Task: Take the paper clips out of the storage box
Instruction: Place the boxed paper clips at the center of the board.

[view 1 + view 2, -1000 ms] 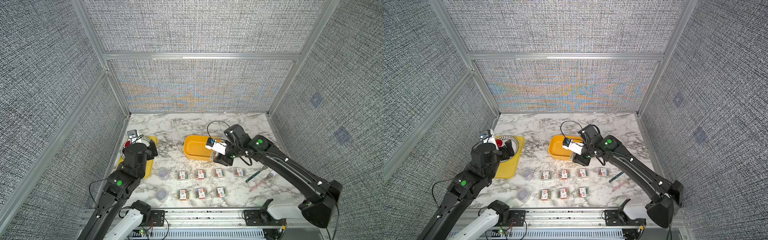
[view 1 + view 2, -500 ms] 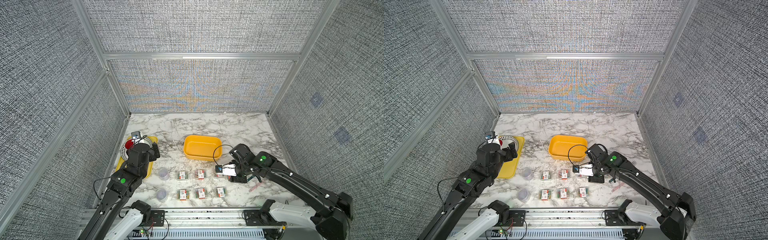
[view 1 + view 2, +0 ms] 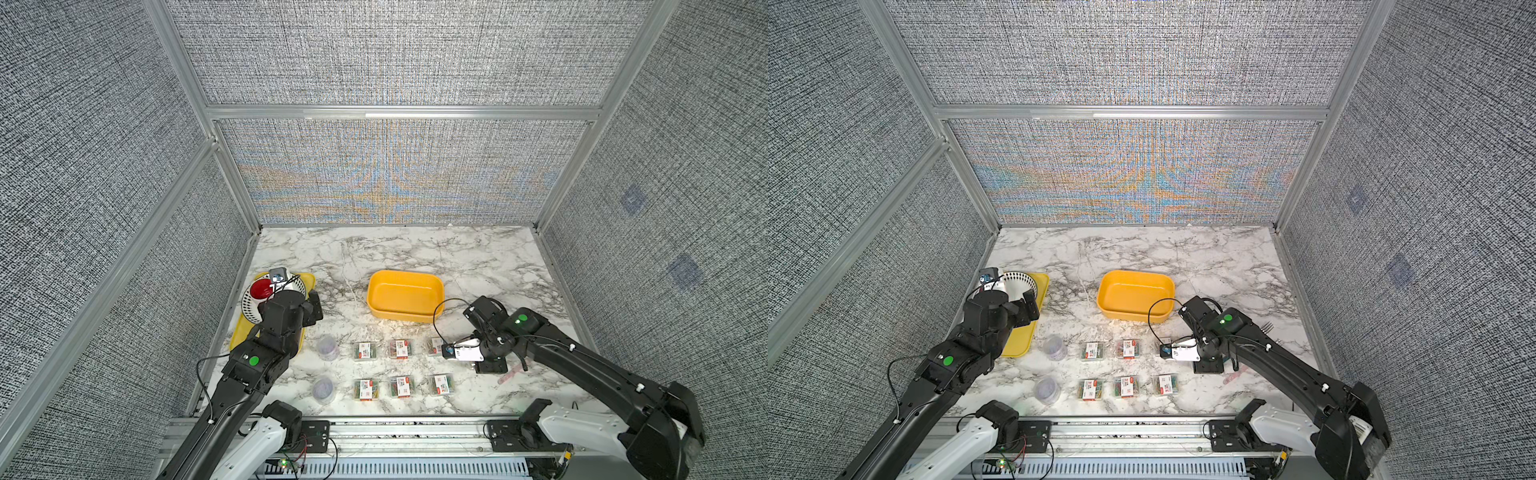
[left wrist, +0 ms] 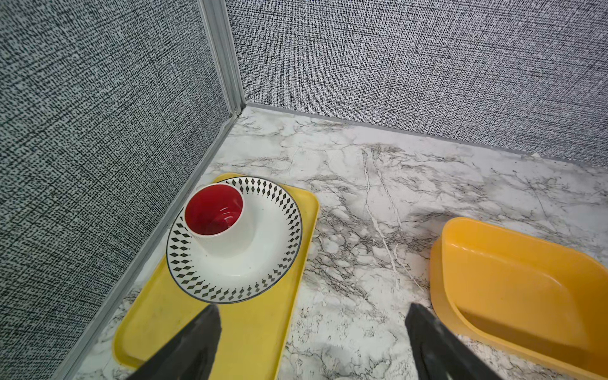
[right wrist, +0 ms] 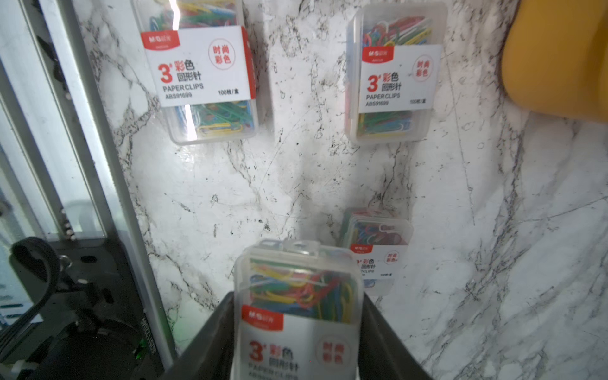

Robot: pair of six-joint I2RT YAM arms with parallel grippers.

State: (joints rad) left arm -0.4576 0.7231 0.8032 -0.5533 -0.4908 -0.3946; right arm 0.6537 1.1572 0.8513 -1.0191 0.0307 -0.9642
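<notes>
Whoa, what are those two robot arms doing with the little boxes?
The right gripper holds one small clear plastic case of coloured paper clips over the marble table, beside other cases laid out in rows. The deep yellow plastic storage bin looks empty. The left gripper hangs open near the flat yellow tray, holding nothing.

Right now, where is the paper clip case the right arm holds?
The case is clamped between the right fingers in the right wrist view, at the right end of the row of cases nearest the yellow storage box.

Top views overlook the whole table [image 3: 415, 249]; close wrist views both catch storage box [image 4: 513, 279]
</notes>
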